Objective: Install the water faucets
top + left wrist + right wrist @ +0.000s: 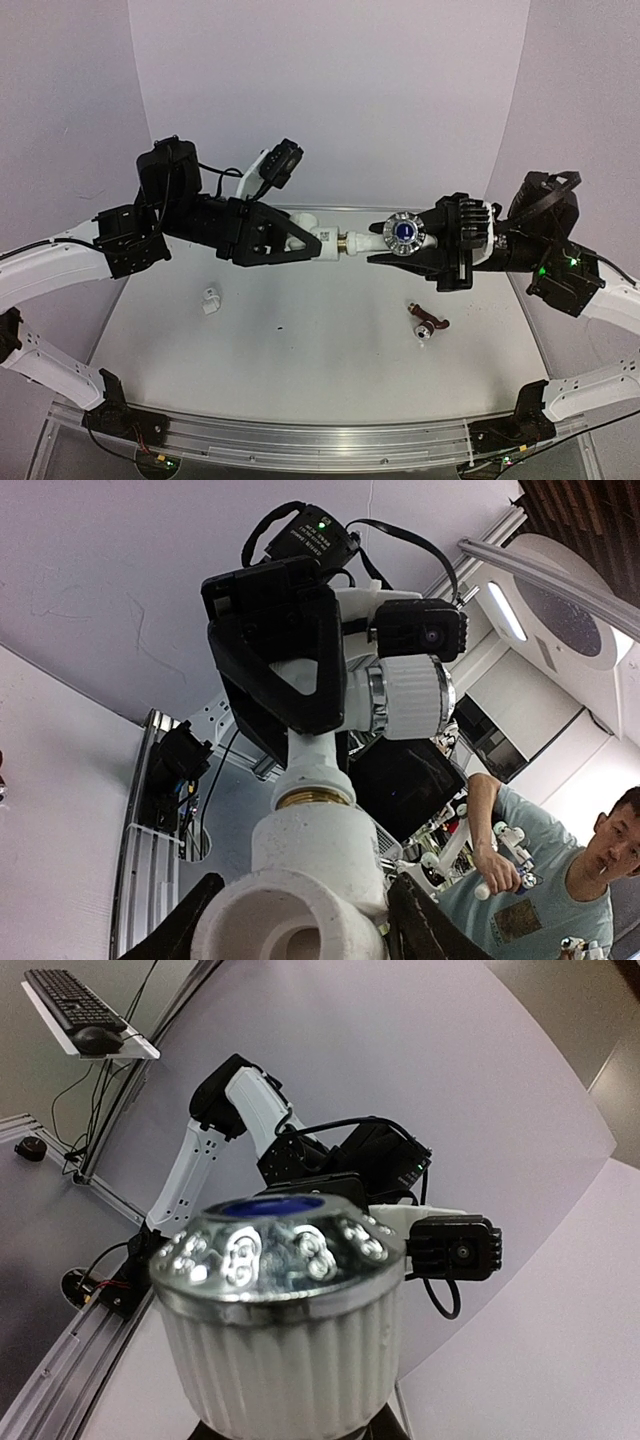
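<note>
top view: water faucet (404,233) held in the air just right of the elbow fitting (328,238), brass thread (352,240) meeting the fitting's socket, apparently for screwing in. right gripper (392,242) closed on the faucet body; left gripper (308,238) bracketing the fitting to steady it. free room over the table (300,340) below the fitting; spare fitting (210,298) well apart, lower left.
left wrist view: fingers (190,930) flanking the fitting, firm contact not discernible.
right wrist view: faucet filling the foreground, own fingers hidden.

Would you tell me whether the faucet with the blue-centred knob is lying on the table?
No, the faucet is held above the table, its body clamped in the right gripper.
</note>
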You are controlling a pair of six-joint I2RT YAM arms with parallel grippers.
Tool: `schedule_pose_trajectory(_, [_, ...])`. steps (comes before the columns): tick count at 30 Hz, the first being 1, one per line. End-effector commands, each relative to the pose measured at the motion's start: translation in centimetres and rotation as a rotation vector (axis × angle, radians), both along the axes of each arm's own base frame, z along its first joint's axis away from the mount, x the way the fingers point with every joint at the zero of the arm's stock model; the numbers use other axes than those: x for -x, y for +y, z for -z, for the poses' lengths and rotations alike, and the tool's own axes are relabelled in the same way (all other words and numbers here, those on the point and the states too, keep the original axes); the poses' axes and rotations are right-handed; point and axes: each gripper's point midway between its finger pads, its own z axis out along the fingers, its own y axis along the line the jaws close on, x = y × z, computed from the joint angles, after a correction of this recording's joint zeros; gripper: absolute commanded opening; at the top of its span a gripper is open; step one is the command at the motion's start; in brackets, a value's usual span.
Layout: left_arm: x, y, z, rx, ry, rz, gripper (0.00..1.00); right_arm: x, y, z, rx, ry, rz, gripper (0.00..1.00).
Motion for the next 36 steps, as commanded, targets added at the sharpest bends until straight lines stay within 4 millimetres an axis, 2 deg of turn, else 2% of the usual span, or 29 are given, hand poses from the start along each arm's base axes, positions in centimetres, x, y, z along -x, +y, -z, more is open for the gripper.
schedule_pose_trajectory(1, [1.0, 0.8, -1.6, 0.062, -0.016, 0.039, 0.54, 1.5, -1.2, -2.1, -0.075, -0.138, -0.033, 0.00])
schedule_pose_trajectory(16, [0.8, -0.6, -0.4, 0.029, 0.069, 0.100, 0.37, 1.5, -1.0, -1.0, -0.033, -0.326, -0.022, 0.00])
schedule_pose_trajectory(20, [0.8, -0.7, -0.1, 0.019, 0.078, 0.102, 0.40, 1.1, -1.0, -1.2, -0.034, -0.333, 0.001, 0.00])
schedule_pose_trajectory(22, [0.8, -0.6, 0.0, 0.017, 0.080, 0.104, 0.48, 1.1, -1.0, -1.3, -0.033, -0.333, 0.004, 0.00])
schedule_pose_trajectory(27, [1.0, -0.5, -0.2, 0.024, 0.071, 0.113, 0.52, 1.2, -1.0, -1.0, -0.025, -0.329, -0.004, 0.00])
schedule_pose_trajectory(31, [0.9, -0.7, 0.1, 0.014, 0.076, 0.122, 0.48, 1.0, -0.8, -1.0, -0.021, -0.325, -0.001, 0.00])
schedule_pose_trajectory(36, [1.0, -0.8, 0.1, 0.012, 0.082, 0.128, 0.33, 1.0, -0.7, -0.6, -0.013, -0.364, 0.003, 0.00])
